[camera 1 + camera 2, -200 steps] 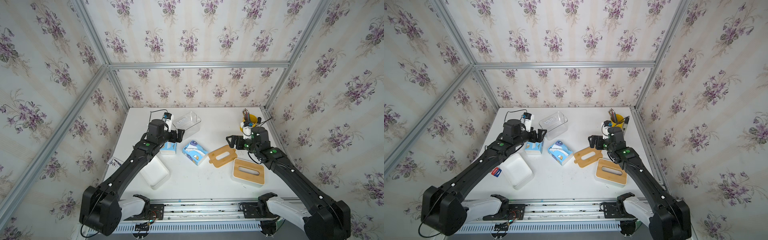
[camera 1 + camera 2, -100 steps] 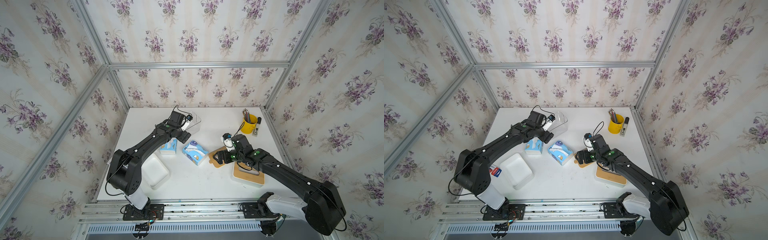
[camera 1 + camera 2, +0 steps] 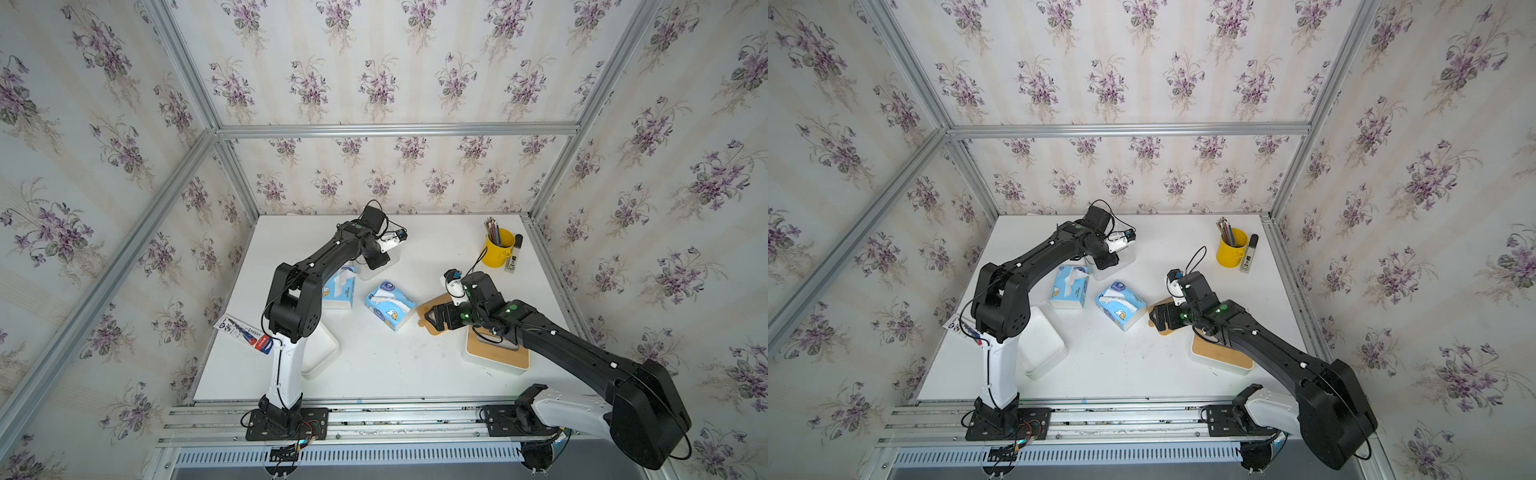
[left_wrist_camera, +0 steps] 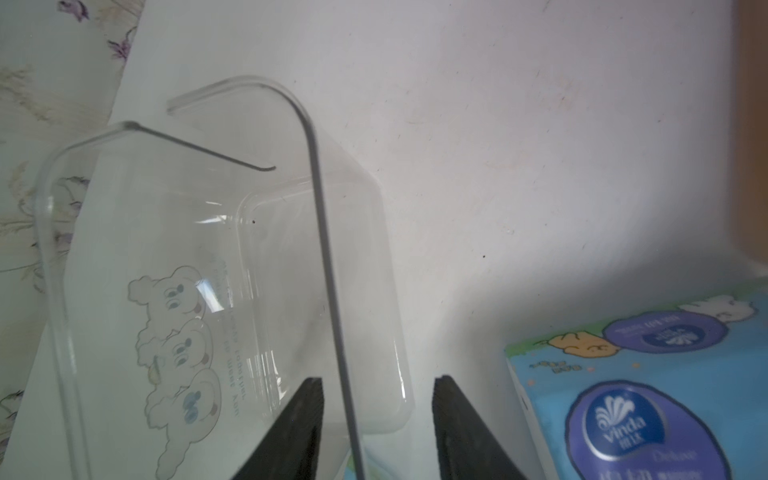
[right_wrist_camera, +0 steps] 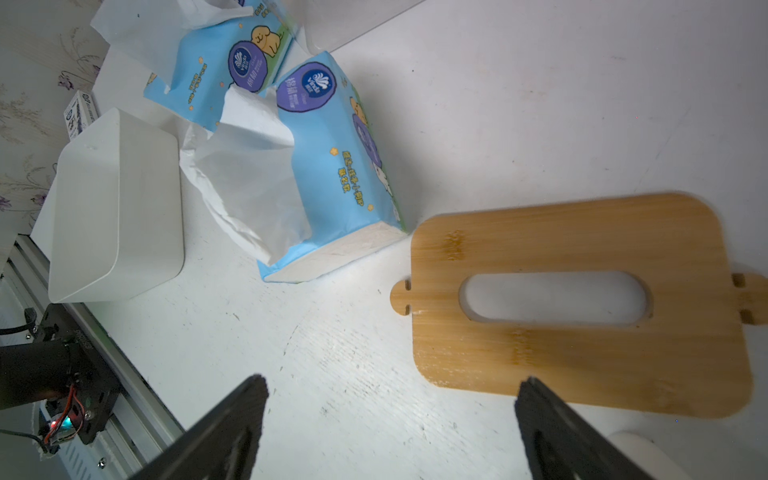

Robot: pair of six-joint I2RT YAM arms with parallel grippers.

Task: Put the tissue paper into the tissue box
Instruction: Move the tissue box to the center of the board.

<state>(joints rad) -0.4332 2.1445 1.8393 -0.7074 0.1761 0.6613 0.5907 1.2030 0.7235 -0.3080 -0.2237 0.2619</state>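
Observation:
Two blue tissue paper packs lie mid-table, one (image 3: 390,305) in the centre and one (image 3: 340,286) to its left, each with a white sheet pulled up. A clear plastic tissue box (image 3: 392,253) stands behind them. My left gripper (image 4: 378,380) is open and straddles the box's near wall (image 4: 332,291), one finger inside and one outside, with a gap on both sides. My right gripper (image 5: 392,380) is wide open, low over the table at the edge of a loose bamboo lid (image 5: 540,365), holding nothing.
A white box (image 3: 496,357) with a bamboo lid sits front right under the right arm. An open white box (image 3: 1042,349) sits front left beside the left arm's base. A yellow pencil cup (image 3: 498,249) and a marker (image 3: 514,259) stand back right.
My left gripper moved from beside the left pack to the clear box and narrowed around its wall. My right arm came forward from the pencil cup to the loose lid.

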